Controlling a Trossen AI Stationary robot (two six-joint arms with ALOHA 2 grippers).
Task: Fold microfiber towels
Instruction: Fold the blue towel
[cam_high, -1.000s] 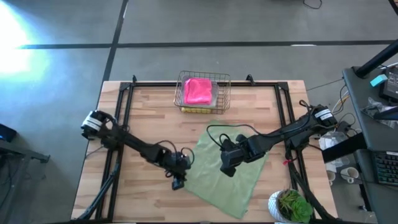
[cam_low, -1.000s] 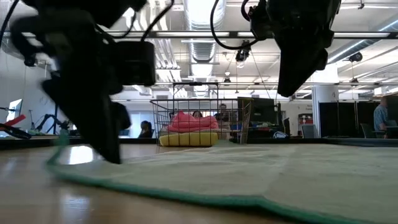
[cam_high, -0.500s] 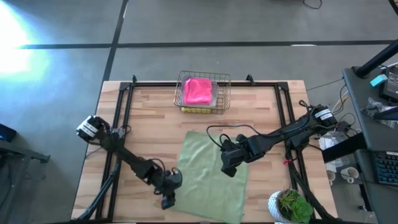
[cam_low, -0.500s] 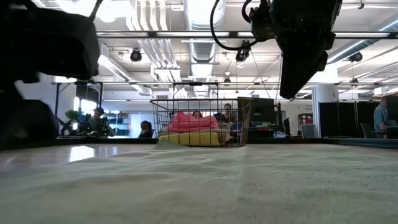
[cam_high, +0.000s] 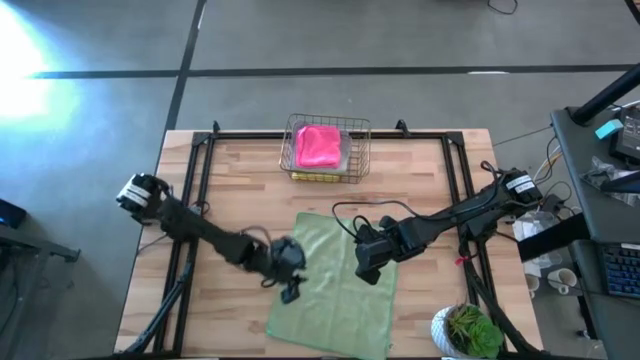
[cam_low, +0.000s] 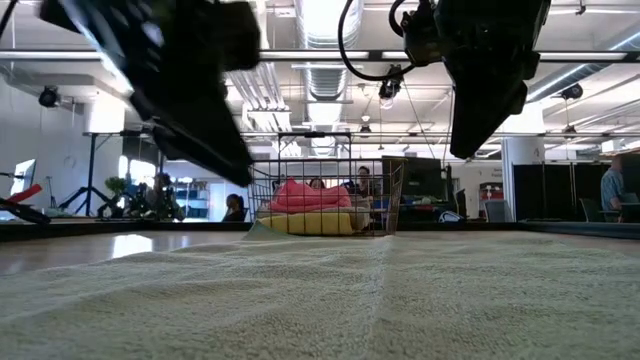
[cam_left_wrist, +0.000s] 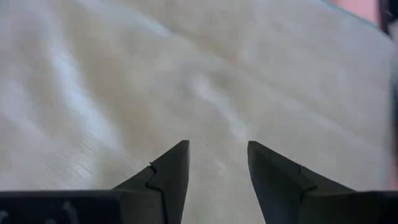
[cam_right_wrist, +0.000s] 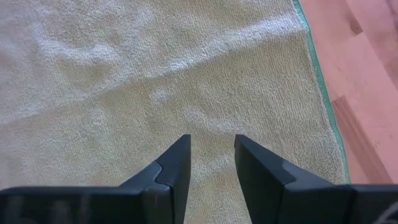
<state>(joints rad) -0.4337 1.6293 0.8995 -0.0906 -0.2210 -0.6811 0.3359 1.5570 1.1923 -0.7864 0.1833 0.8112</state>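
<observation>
Green towelling fills the near half of the worktop (cam_high: 240, 180): a pale sage green towel (cam_high: 335, 290) lies flat and spread, one edge close to the near rim, so that its corners and edges can be reached for a fold. No fold shows in it yet.

Both arms hang low over it. The left fingers (cam_left_wrist: 217, 163) stand part open over the towel's left side, with bare cloth showing between them and nothing held; from there they could pinch the left edge. The right fingers (cam_right_wrist: 211, 155) are likewise part open and empty, poised over the towel's right half near its darker green hem, probably ready to pin or lift that side while the other arm works. In the high view the left gripper (cam_high: 290, 293) and the right gripper (cam_high: 368, 270) sit near each other across the towel's middle.

Farther off, at the far middle edge, a wire basket (cam_high: 362, 150) holds a hot pink towel (cam_high: 319, 146) on top of a yellow one (cam_low: 300, 224), kept out of the folding area.
</observation>
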